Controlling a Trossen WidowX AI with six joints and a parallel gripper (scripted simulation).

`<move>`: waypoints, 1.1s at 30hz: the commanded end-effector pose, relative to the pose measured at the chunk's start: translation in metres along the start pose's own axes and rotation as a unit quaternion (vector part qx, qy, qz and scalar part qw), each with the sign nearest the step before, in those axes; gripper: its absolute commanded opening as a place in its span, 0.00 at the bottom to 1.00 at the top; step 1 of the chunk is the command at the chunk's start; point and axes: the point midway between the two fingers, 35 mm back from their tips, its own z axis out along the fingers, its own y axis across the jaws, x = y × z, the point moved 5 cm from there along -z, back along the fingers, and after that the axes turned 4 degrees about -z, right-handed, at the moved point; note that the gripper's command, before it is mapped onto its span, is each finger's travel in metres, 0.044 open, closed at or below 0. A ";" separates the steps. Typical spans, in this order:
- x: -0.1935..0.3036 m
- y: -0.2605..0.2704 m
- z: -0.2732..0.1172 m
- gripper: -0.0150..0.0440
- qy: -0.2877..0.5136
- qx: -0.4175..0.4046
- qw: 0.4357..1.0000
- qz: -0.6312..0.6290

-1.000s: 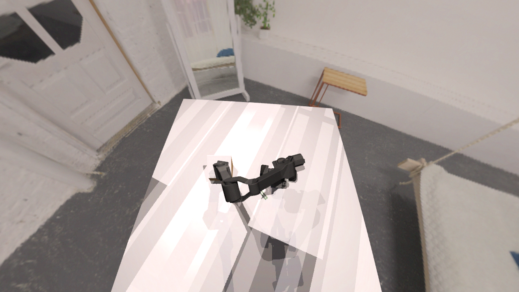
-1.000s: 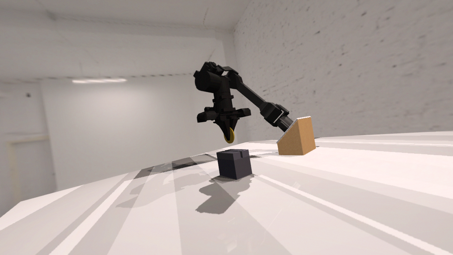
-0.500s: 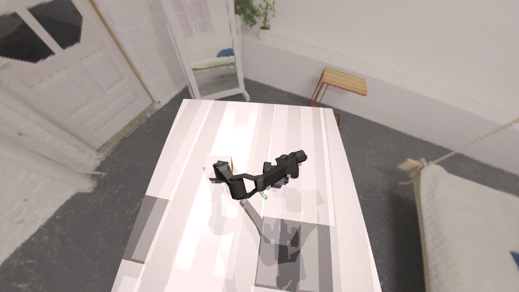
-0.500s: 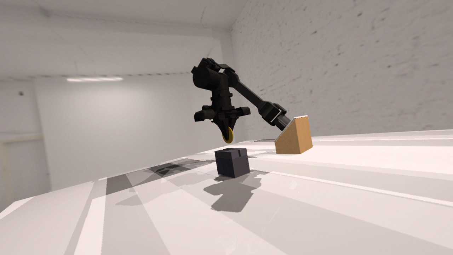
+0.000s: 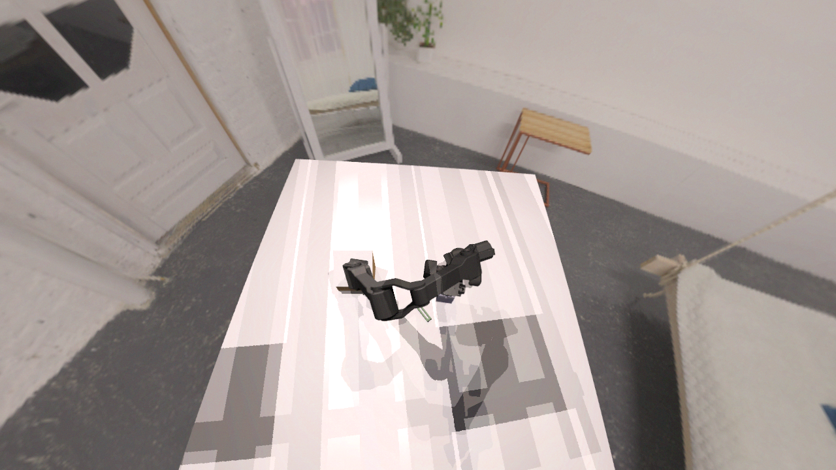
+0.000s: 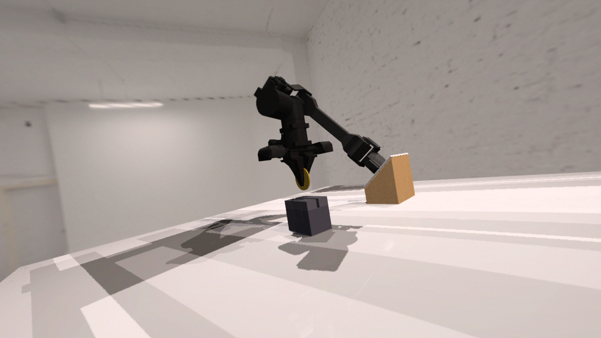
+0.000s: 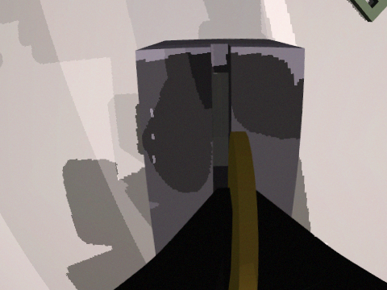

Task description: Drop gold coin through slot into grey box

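My gripper (image 6: 301, 182) (image 7: 234, 200) points down and is shut on the gold coin (image 6: 306, 178) (image 7: 244, 177), which hangs on edge below the fingertips. The dark grey box (image 5: 445, 299) (image 6: 300, 218) (image 7: 268, 169) stands below, with a visible gap under the coin in the exterior view. The slot (image 6: 317, 203) (image 7: 221, 121) runs along its lid. In the wrist view the coin looks nearly parallel to the slot and just right of it; my fingers hide the slot's near end. The empty green holder (image 5: 428, 318) (image 7: 372, 13) lies beside the box.
A brown wedge-shaped block (image 6: 389, 185) with a white sloping top stands at the arm's base. The arm (image 5: 435, 284) (image 6: 329, 121) reaches over from it and hides much of the box in the top view. Shadows cross the white table (image 5: 315, 210) (image 6: 462, 273).
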 end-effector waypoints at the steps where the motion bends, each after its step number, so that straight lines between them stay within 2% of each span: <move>1: 0.003 0.003 -0.001 0.25 0.001 0.000 1.000 0.004; 33: 0.001 0.001 0.006 0.25 -0.001 0.001 1.000 -0.001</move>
